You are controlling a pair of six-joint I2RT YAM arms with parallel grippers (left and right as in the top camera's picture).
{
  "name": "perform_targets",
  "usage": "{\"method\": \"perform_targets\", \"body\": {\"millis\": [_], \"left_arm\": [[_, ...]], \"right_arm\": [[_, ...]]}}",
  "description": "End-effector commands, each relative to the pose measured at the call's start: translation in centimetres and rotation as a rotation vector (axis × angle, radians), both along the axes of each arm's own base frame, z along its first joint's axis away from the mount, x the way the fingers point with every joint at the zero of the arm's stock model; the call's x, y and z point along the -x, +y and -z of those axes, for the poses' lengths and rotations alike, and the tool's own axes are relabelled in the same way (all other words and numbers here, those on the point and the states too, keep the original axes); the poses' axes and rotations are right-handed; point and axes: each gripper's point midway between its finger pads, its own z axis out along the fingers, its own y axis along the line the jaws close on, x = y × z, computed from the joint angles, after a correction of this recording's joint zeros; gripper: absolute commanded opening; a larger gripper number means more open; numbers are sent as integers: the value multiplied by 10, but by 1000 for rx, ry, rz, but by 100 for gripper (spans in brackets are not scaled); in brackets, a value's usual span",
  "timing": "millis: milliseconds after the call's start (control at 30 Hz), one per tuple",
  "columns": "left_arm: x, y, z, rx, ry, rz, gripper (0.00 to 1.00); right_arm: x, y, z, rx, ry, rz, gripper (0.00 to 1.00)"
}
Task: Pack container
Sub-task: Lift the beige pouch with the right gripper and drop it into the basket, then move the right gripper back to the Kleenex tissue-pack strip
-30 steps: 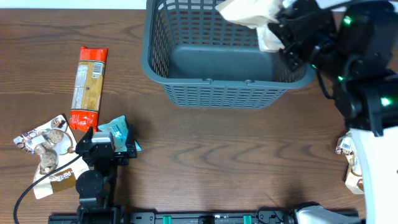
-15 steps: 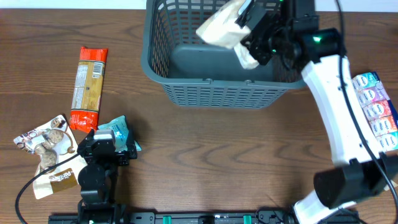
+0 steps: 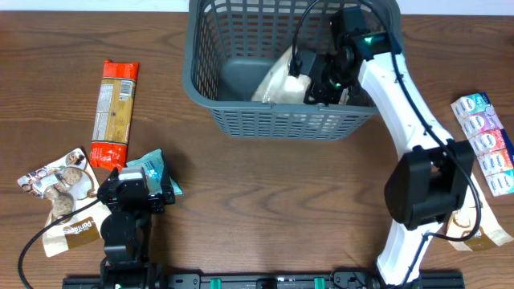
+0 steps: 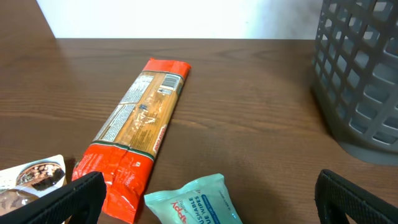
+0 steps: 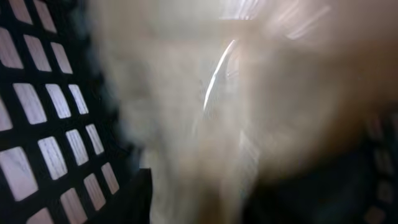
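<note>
**A:** Where is the large dark grey slotted plastic basket point(image 3: 281, 122)?

**B:** At the far edge of the brown wooden table point(image 3: 265, 201). The right gripper point(image 3: 316, 80) reaches inside it, against a cream crinkled packet point(image 3: 277, 79). Its wrist view is blurred, so I cannot tell its grip.

**A:** And the left gripper point(image 3: 135, 186)?

**B:** Fingers spread wide, over a teal wipes packet point(image 4: 196, 202) beside a long orange packet point(image 4: 140, 127)

A pale cream packet point(image 5: 205, 106), heavily blurred, is filling most of the frame, while the container's point(image 5: 15, 135) dark lattice wall is showing at the left, its slots glowing lighter.
</note>
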Motion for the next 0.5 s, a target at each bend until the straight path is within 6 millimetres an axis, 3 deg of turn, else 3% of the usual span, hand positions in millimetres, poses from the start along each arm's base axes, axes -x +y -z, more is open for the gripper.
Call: {"method": "perform_targets", "body": {"millis": [0,33,167,233,300,400,467], "left_arm": [[5,8,19,-24,64,-40,99],[5,8,19,-23,64,-40,99],[5,8,19,-23,64,-39,99],[5,8,19,-23,64,-40,99],[5,8,19,-23,64,-39,99],[5,8,19,-23,64,-39,99],[5,8,19,-23,64,-39,99]], "right_arm": [[-2,6,-7,-14,-22,-22,53],[-3,7,-10,-19,-27,-9,63],[-9,8,-36,-53,-72,58,65],[-14,9,-60,-88,-108,120,74],[-18,10,-98,-137,-167,183,80],[-20,5,-163,-196,-301,215,75],[-19,-9,-211,-229,-406,274,76]]}}
